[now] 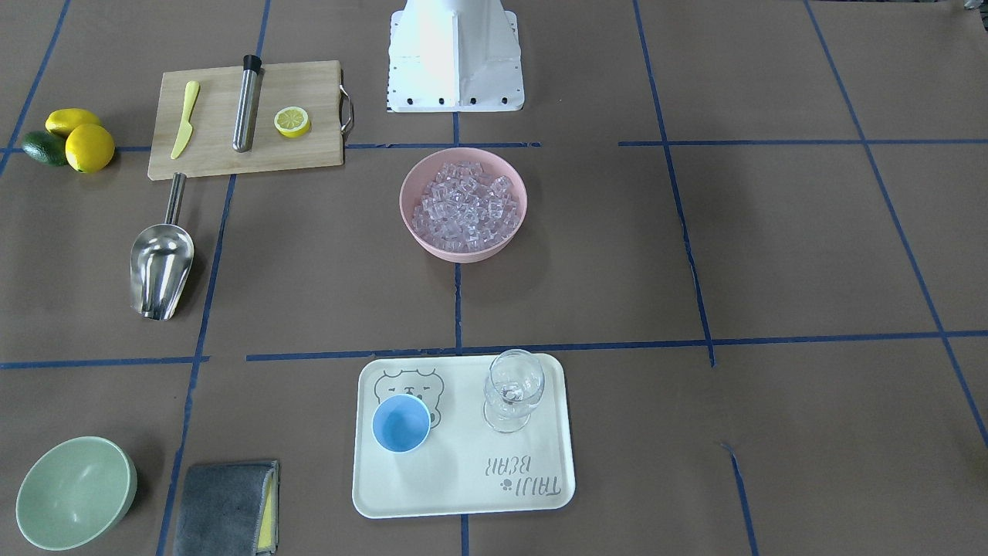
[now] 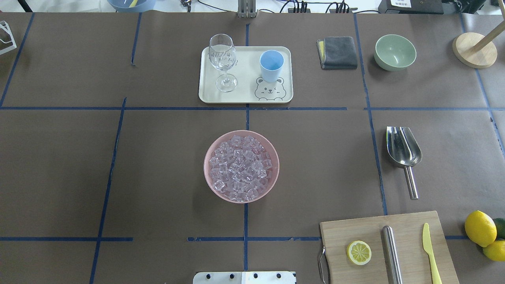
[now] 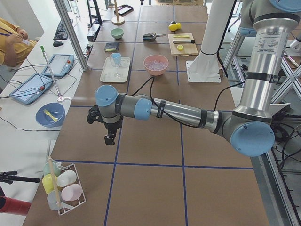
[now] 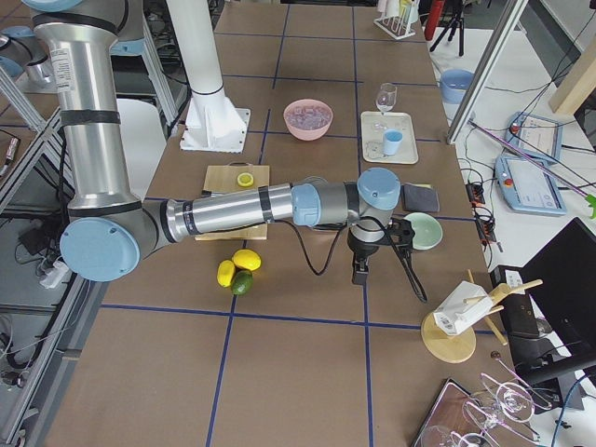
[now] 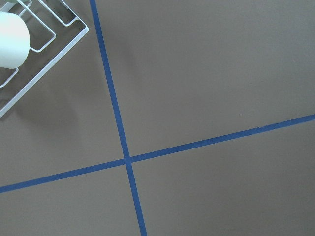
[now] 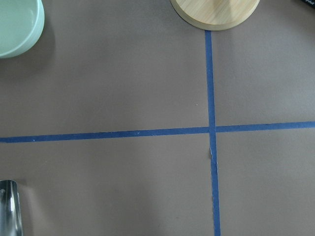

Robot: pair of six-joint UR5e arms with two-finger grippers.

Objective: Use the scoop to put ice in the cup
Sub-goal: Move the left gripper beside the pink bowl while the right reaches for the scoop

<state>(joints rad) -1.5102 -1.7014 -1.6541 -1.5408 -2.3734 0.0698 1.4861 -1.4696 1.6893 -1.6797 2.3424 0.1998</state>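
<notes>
The ice (image 2: 240,167) is many clear cubes heaped in a pink bowl (image 2: 209,177) at the table's middle. The light-blue cup (image 2: 271,65) stands upright on a cream tray (image 2: 244,96) beyond the bowl. The steel scoop (image 2: 403,152) lies flat on the table at the right, handle toward the robot; a sliver of the scoop (image 6: 7,206) shows in the right wrist view. My left gripper (image 3: 109,139) hangs over bare table far left of the tray. My right gripper (image 4: 358,275) hangs beyond the scoop, near the green bowl. I cannot tell whether either is open.
A stemmed glass (image 2: 223,59) shares the tray. A cutting board (image 2: 388,248) holds a lemon half, a steel cylinder and a yellow knife. Lemons (image 2: 479,228), a green bowl (image 2: 395,51), a grey cloth (image 2: 337,52) and a wooden stand (image 2: 474,49) are at the right. A wire rack (image 5: 44,44) is near the left gripper.
</notes>
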